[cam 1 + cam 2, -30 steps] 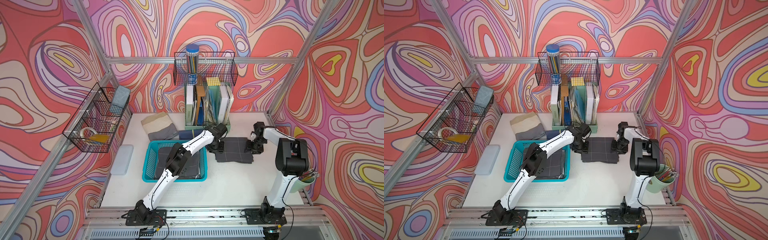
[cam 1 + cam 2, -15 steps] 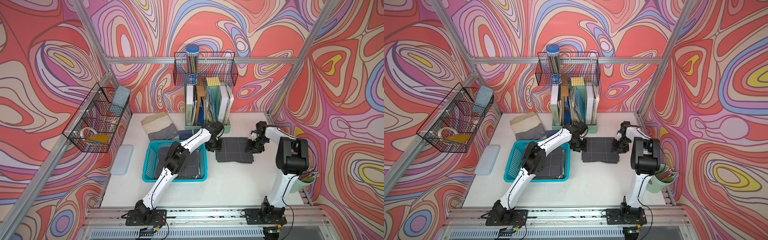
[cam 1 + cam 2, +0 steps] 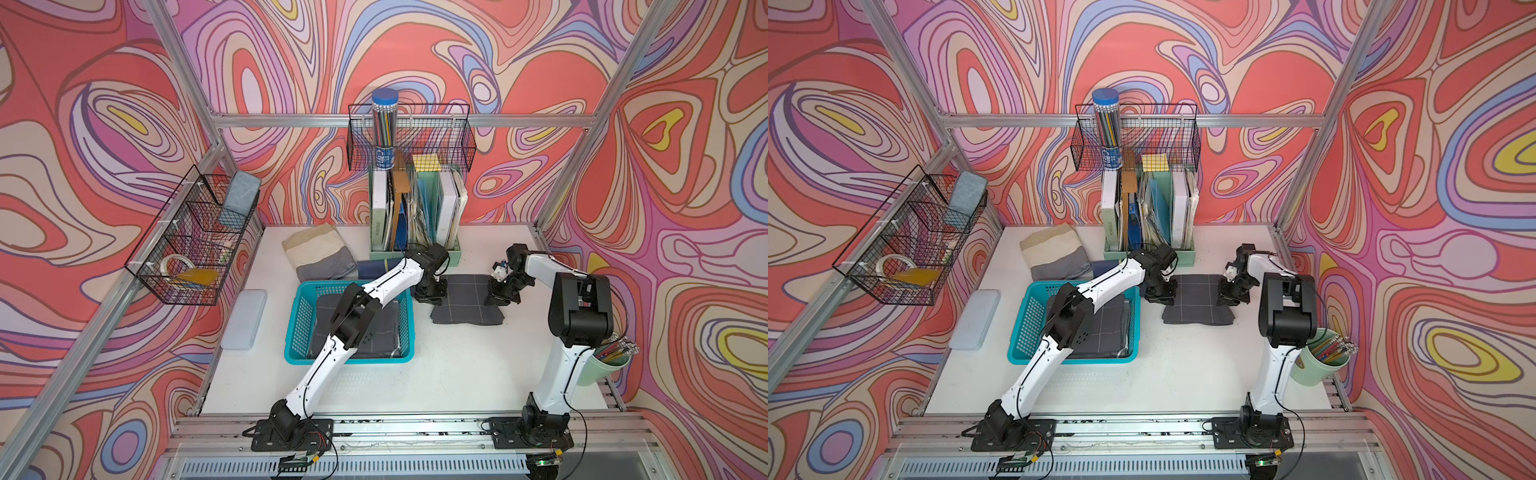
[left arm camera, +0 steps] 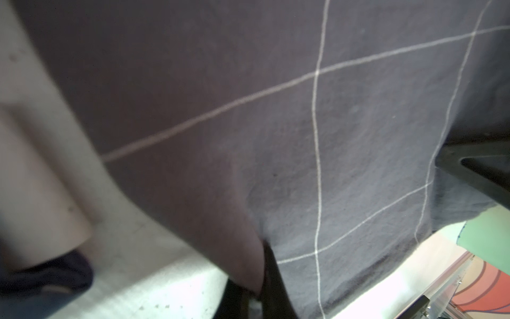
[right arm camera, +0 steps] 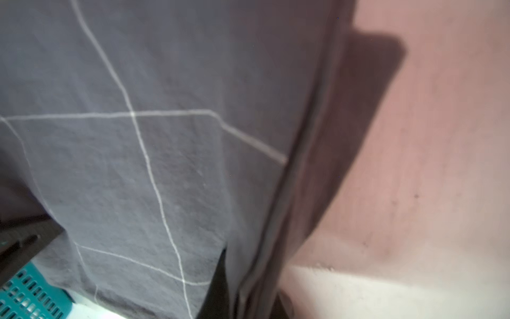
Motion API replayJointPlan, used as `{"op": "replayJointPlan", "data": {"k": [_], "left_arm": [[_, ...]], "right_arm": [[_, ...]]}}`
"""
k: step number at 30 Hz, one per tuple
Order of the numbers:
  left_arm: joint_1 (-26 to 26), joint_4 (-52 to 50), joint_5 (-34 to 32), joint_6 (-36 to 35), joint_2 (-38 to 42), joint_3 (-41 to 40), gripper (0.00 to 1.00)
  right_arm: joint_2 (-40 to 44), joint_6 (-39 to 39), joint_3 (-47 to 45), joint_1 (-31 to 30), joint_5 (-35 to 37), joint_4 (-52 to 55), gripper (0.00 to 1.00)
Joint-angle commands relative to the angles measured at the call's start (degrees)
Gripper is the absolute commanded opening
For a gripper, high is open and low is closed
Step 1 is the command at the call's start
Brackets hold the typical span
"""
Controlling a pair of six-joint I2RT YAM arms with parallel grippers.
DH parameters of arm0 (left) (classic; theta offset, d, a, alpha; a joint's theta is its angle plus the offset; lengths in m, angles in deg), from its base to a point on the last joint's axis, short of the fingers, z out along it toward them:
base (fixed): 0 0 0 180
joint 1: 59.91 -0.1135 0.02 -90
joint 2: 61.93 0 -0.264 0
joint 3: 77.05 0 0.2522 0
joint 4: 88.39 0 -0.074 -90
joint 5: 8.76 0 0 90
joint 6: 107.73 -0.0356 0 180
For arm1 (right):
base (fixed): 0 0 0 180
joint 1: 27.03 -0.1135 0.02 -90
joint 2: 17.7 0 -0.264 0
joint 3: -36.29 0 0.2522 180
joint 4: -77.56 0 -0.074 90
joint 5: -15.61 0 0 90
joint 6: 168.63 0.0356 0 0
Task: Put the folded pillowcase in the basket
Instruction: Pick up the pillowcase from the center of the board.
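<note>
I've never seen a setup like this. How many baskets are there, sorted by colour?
turquoise plastic basket: 1
black wire baskets: 2
total: 3

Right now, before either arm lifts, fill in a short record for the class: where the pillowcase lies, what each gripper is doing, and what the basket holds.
folded pillowcase: dark grey with white grid lines, lying on the table beside the basket
left gripper: shut on the pillowcase edge nearest the basket
right gripper: shut on the opposite edge
basket: turquoise, already holds a similar dark cloth
task status: pillowcase not yet in the basket
</note>
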Motion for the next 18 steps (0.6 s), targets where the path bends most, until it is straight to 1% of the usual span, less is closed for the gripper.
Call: {"op": "replayJointPlan", "data": {"k": [1,2,8,14,18], "left_arm": [[0.94,0.91,1.07,-0.36,-2.71,-0.38,0.00],[0.89,1.25,1.42,-0.49,-2.66,-0.42,0.00],[1.26,1.62,0.63,-0.74,-1.60,0.49,0.00],[1.62,2.27,-2.50,-1.54,4.62,0.10,0.00],[1.55,1.36,-3.96,-2.61,6.79,0.19,0.00]], "right_arm": [[-3.77,0.97,-1.74,-1.15,-0.37,-0.79,0.02],[-3.43,1.17,-1.78,-1.19,-1.09,-0.95,0.00],[-0.77,3.25,-2.48,-1.89,0.69,-2.51,0.00],[6.45,7.34,-4.97,-1.89,-0.91,-7.66,0.00],[10.44,10.13,-6.48,-1.88,-2.59,-9.92,0.00]]}}
